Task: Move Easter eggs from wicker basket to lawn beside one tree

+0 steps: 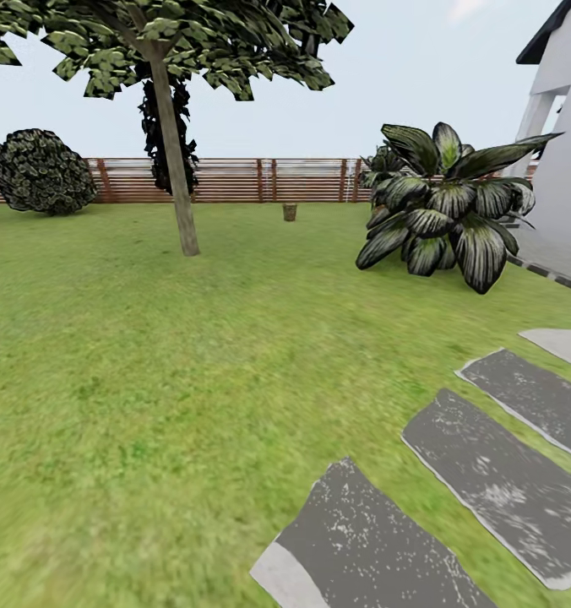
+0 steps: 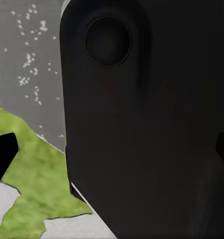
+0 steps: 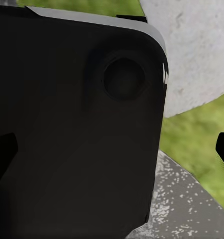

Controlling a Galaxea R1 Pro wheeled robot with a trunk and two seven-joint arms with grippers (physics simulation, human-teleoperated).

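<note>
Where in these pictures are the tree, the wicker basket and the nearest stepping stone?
tree (image 1: 179, 190): head view, on its pale trunk.
wicker basket (image 1: 290, 212): head view, on the small brown shape far off by the fence.
nearest stepping stone (image 1: 366, 540): head view, on its dark top.

**Site: residential back garden**

I log a mown lawn (image 1: 150, 380), grey stepping-stone slabs (image 1: 488, 473), a slatted wooden fence (image 1: 260, 180), one tree (image 1: 174, 160), a round bush (image 1: 40, 171), a broad-leaved plant (image 1: 446, 207) and a white house wall (image 1: 564, 177).
</note>
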